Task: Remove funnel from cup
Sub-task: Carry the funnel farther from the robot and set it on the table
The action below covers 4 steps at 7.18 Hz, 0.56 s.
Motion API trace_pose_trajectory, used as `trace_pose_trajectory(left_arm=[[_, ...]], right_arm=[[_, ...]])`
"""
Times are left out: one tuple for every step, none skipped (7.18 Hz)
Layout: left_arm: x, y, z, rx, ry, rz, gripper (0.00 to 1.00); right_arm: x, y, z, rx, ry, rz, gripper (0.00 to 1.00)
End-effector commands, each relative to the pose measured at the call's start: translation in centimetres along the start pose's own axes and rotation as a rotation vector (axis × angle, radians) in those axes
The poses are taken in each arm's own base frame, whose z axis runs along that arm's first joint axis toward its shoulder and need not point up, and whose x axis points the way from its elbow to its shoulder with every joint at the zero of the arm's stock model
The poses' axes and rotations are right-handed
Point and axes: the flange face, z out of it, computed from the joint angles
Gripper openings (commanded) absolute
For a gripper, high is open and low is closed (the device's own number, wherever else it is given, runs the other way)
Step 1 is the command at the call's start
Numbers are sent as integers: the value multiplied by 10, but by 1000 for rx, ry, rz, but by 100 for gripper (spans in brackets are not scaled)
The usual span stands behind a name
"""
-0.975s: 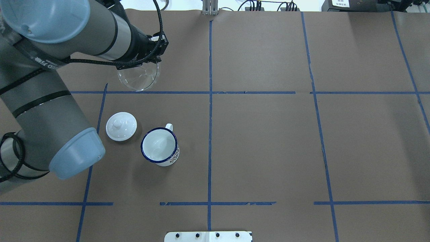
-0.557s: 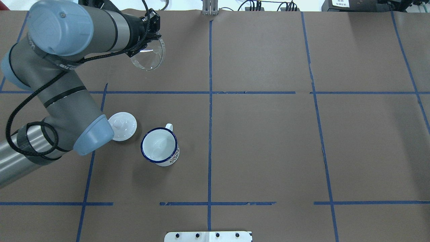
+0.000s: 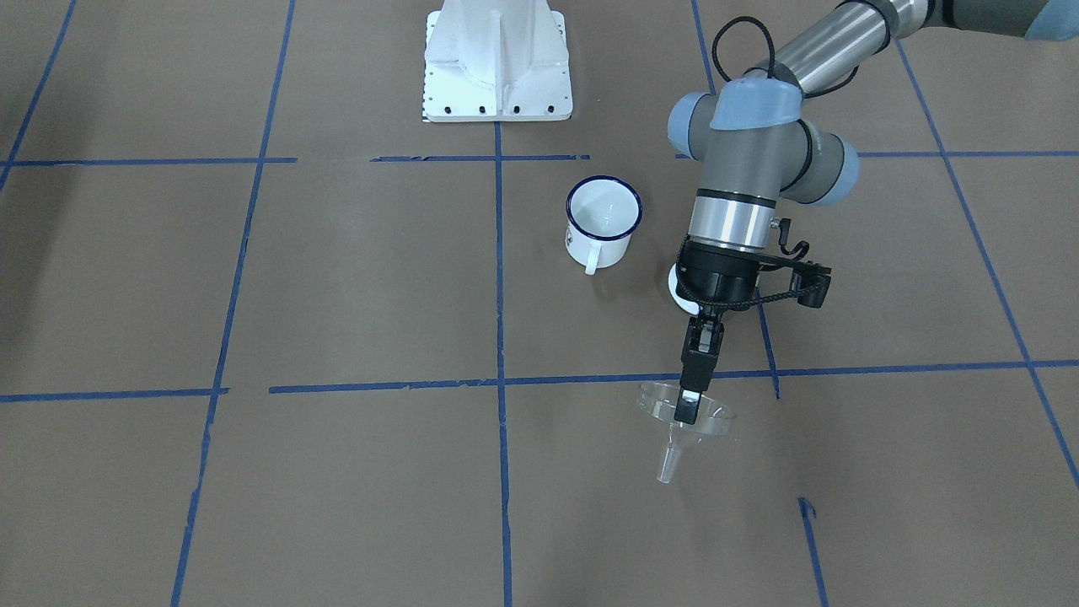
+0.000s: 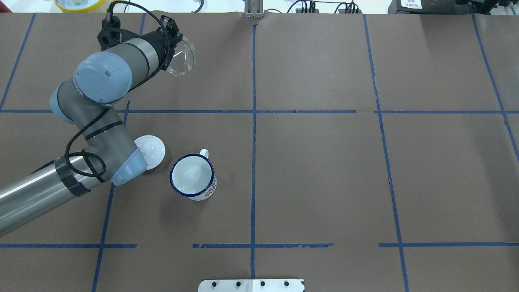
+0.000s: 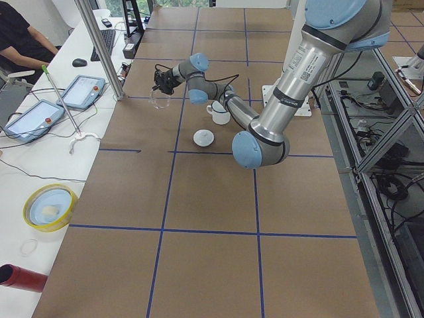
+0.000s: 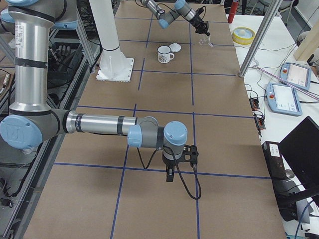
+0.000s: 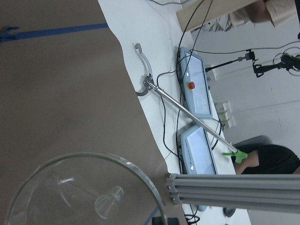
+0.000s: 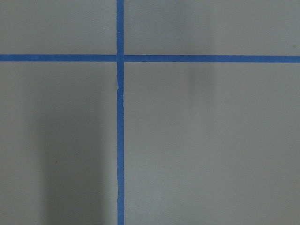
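We see the funnel (image 3: 712, 417), clear plastic w/ a wide round bowl & short narrow spout, out of the cup (image 3: 603, 221) and well apart from it, toward the worktop's (image 4: 324, 162) far side. The left gripper (image 3: 687, 410) is clamped on its rim, bowl tilted. Cup: white enamel, dark blue rim, upright, side handle. A flat white lid (image 4: 154, 149) sits just beside it, partly under the left arm. Worktop: brown paper, blue tape grid. The right gripper (image 6: 169, 175) hangs over the other end, open.
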Motion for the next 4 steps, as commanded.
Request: trace_pose_trajectory(left_arm=[[-45,12,20,95,56,-65,0],[-49,13,25,102,47,-61,0],[-65,15,35,117,23,-57,0],[-74,20,41,126,7,-43,0]], right_arm=[[0,0,0,0,0,0,100],[0,0,0,0,0,0,100],[0,0,0,0,0,0,100],[0,0,0,0,0,0,100]])
